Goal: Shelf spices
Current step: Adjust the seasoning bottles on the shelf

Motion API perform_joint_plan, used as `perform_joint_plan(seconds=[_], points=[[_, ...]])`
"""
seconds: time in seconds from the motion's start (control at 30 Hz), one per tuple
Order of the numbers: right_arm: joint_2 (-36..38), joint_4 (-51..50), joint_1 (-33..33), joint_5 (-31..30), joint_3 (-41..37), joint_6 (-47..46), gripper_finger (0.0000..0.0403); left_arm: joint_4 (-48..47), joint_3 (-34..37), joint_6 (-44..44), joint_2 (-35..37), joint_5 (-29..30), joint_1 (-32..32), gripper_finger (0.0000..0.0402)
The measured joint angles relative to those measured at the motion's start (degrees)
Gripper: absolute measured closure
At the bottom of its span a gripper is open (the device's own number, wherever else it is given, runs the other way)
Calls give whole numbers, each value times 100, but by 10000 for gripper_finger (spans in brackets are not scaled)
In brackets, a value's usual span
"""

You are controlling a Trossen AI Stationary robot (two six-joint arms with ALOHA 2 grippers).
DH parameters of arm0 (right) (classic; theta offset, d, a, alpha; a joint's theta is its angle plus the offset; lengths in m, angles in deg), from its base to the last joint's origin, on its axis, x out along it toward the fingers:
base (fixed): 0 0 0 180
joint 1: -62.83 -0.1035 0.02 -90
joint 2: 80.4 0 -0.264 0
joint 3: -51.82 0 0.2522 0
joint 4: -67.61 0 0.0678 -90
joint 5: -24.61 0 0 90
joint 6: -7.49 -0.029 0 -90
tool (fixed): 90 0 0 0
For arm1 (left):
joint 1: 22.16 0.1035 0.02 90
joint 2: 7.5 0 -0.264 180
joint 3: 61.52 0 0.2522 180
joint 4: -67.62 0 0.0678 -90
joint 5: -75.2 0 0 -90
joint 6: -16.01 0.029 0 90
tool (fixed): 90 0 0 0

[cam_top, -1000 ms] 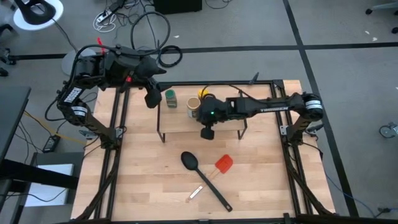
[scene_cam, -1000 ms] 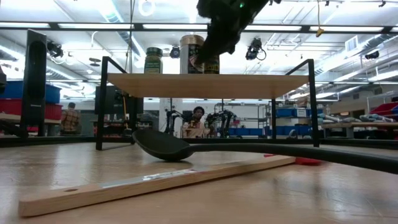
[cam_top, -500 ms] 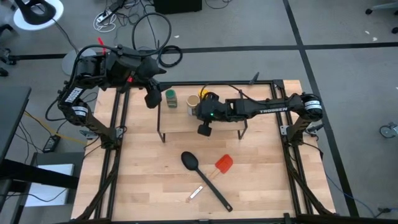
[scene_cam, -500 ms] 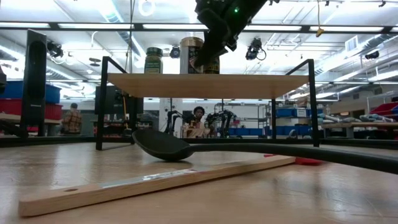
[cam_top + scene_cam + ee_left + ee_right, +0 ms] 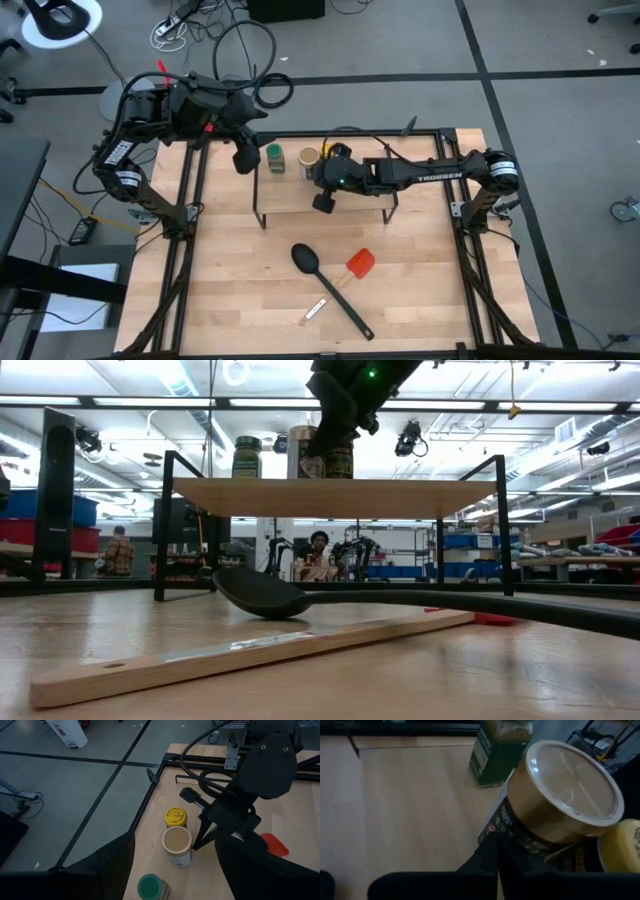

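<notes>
Three spice jars stand upright on the wooden shelf point(image 5: 290, 197): a green-topped jar point(image 5: 274, 157), a tan jar point(image 5: 309, 156) and a yellow jar point(image 5: 175, 816) just beyond it. My right gripper point(image 5: 196, 845) is shut, over the shelf top, with its tips at the tan jar's near side. My left gripper point(image 5: 243, 158) is open and empty, hovering by the shelf's left end next to the green-topped jar. My right gripper pushes the tan jar with its shut fingertips point(image 5: 495, 851), which meet the jar's side wall low down point(image 5: 506, 831). The fingers come from the table's right side, slanting down. The jar stands upright on its base on the shelf top.
On the table in front of the shelf lie a black spoon point(image 5: 325, 285) and a red spatula point(image 5: 360, 263) with a wooden handle point(image 5: 315, 311). The shelf's black legs point(image 5: 163, 525) stand at its corners. The shelf's right half is bare wood.
My right gripper has gone toward the table's far edge and slightly left, staying shut. The tan jar has slid along the shelf top toward the far edge, upright, and now stands close beside the yellow jar.
</notes>
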Motion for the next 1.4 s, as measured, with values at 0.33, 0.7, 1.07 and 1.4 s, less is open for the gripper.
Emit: perform_joint_plan(seconds=[0.33, 0.7, 1.07, 1.4], points=[[-2, 311, -131, -87, 2, 16, 403, 0, 0, -21, 0, 2, 0, 122], [-4, 176, -659, -1363, 2, -68, 403, -13, 0, -83, 0, 2, 0, 122], [-4, -328, -616, -1941, 2, -573, 403, -17, 0, 0, 0, 3, 0, 122], [-4, -128, -317, -1643, 2, -479, 403, -15, 0, 0, 0, 2, 0, 122]])
